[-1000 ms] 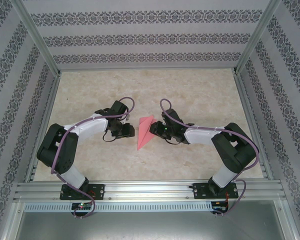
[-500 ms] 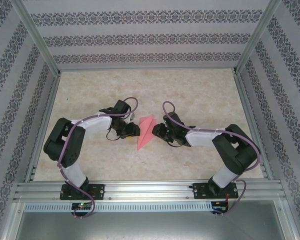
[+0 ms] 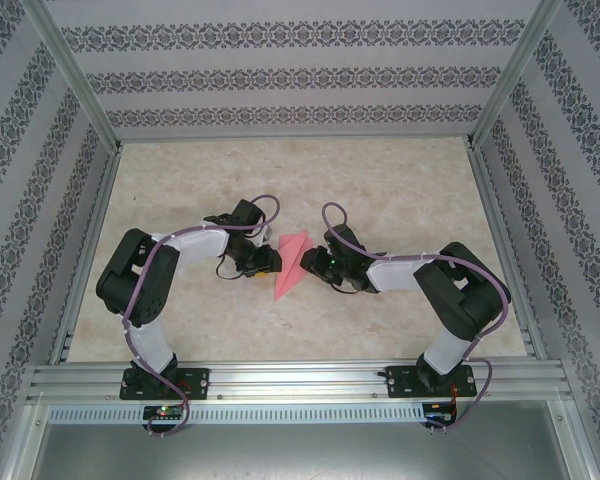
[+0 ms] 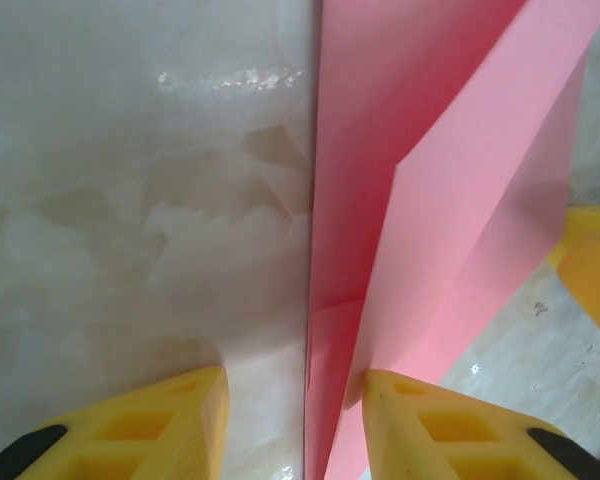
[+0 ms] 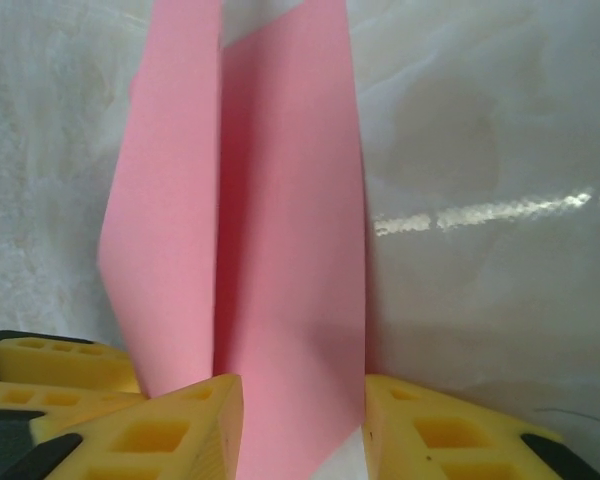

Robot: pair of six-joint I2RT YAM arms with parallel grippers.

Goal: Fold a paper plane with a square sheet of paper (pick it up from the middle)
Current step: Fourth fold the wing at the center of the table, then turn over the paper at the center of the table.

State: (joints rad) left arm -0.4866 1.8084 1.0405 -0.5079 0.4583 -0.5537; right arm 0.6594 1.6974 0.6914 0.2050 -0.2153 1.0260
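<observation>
The square sheet of paper [image 3: 292,264] is folded into a slim pink pointed shape with a raised crease and lies on the table between both grippers. My left gripper [image 3: 271,262] is at its left side. In the left wrist view that gripper [image 4: 295,385] is open: the paper [image 4: 420,150] has its long edge in the gap and a lifted flap touches the right finger [image 4: 420,415]. My right gripper [image 3: 311,262] is at the paper's right side. In the right wrist view it [image 5: 302,395] is open, straddling a flap of the paper [image 5: 290,200].
The marble-patterned table [image 3: 400,180] is ringed by an aluminium frame [image 3: 280,378] and patterned walls. The right gripper's yellow finger [image 4: 592,270] shows past the paper in the left wrist view; the left gripper's yellow fingers [image 5: 50,368] show at lower left in the right wrist view.
The left arm has folded in and its gripper has moved right, up against the paper. The right gripper has stayed in about the same place. The paper has barely shifted.
</observation>
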